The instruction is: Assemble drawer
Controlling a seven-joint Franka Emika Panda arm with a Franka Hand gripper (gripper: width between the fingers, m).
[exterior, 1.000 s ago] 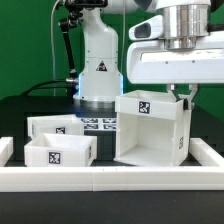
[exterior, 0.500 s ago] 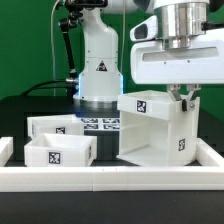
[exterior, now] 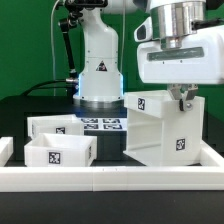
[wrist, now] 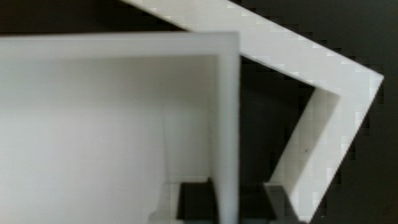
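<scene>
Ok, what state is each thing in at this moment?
gripper: shut on the large box's wall.
large box: upright, gripped at its top edge.
rear small drawer: on the table, open side up, empty, outside the box.
front small drawer: same, empty, outside the box.
marker board: flat on the table.

The case (exterior: 160,132), a white open-fronted box with tags on its top and side, stands on the worktop (exterior: 108,152) at the exterior view's right. It is turned askew, perhaps with one corner lifted. Its top wall sits clamped in the pincer (exterior: 182,98). At the left lie two white open-topped trays, the front tray (exterior: 60,152) just in front of the back tray (exterior: 52,126).
</scene>
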